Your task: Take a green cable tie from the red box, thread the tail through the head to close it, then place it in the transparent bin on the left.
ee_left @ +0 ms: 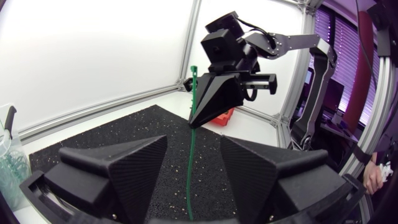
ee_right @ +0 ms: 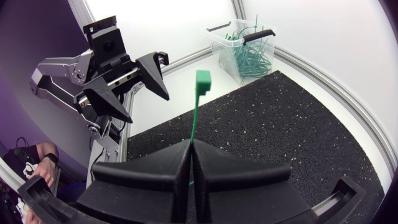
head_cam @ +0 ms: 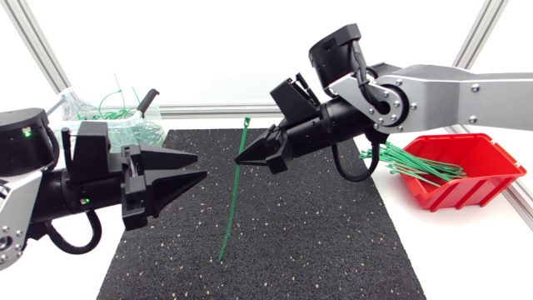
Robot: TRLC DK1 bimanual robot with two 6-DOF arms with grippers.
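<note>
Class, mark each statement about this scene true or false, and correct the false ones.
1. The right tool is shut on a tie. True.
2. The left tool grips it too. False: it is open, clear of the tie.
3. The tie is closed into a loop. False: it is unthreaded, head uppermost.
4. The red box holds more ties. True.
5. The bin is empty. False: green ties lie in it.

Place: robotics lab test cell.
Enclosure: aluminium-profile frame (head_cam: 216,109), white panels (head_cam: 208,50).
Surface: black speckled rubber mat (head_cam: 275,242).
Equipment: left arm (head_cam: 46,190), right arm (head_cam: 475,96), red box (head_cam: 475,179).
</note>
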